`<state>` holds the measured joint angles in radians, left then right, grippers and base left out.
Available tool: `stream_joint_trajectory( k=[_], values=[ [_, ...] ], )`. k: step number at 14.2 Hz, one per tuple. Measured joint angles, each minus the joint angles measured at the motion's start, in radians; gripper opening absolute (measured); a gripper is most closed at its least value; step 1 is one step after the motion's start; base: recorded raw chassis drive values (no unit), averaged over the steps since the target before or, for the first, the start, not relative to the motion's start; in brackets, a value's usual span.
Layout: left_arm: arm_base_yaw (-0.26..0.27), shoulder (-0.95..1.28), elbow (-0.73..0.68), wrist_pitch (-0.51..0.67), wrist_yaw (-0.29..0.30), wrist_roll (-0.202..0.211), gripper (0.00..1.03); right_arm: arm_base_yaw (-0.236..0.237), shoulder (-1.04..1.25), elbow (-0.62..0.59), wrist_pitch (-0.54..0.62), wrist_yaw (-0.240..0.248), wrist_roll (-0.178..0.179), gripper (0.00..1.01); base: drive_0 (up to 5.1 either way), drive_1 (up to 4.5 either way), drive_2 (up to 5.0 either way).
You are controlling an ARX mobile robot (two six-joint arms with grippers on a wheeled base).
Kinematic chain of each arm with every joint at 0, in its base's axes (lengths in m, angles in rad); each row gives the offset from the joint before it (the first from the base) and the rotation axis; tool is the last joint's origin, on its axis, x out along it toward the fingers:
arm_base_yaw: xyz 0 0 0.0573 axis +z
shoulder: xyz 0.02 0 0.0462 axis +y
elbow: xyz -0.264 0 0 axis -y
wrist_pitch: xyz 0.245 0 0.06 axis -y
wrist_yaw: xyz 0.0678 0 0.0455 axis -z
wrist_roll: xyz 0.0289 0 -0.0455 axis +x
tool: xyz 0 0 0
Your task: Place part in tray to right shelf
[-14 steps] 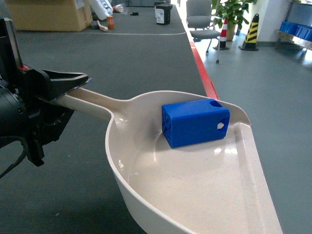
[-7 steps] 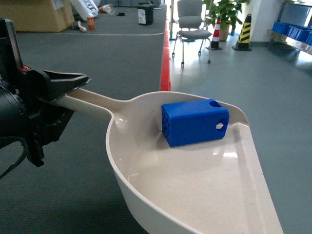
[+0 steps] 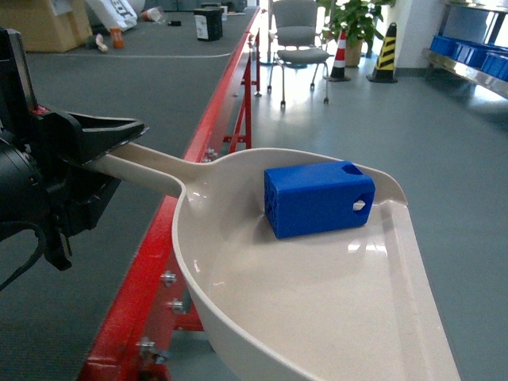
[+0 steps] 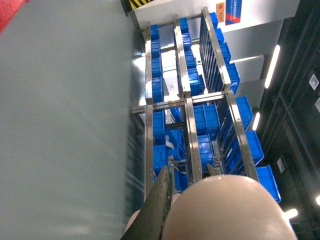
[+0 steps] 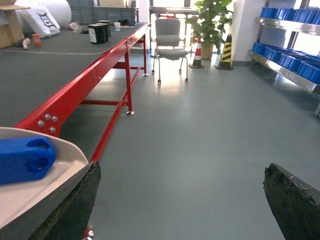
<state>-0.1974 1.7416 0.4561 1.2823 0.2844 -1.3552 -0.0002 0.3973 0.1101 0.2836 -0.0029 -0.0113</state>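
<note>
The blue part (image 3: 319,199) is seen lying on its side inside the cream tray (image 3: 262,333), near the bowl's back wall where the handle joins. The tray is held off the ground above a red table frame (image 3: 151,274), its long handle clamped in the black left gripper (image 3: 95,147) at the left of the head view. The right gripper (image 5: 182,200) is shown spread wide, nothing held between its fingers, with both fingers clear of the tray. A steel rack of blue crates (image 5: 292,50) is visible well apart, with a grey office chair (image 3: 298,36) beyond.
</note>
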Motion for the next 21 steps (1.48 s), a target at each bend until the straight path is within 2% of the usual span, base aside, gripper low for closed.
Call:
stream_joint_trajectory(
  k=[21],
  values=[
    [0.003,0.0,-0.001,-0.005,-0.006,-0.004,0.14,0.0,0.0,-0.001,-0.001,0.0,0.0,0.98,5.0,-2.43,-2.4]
  ],
)
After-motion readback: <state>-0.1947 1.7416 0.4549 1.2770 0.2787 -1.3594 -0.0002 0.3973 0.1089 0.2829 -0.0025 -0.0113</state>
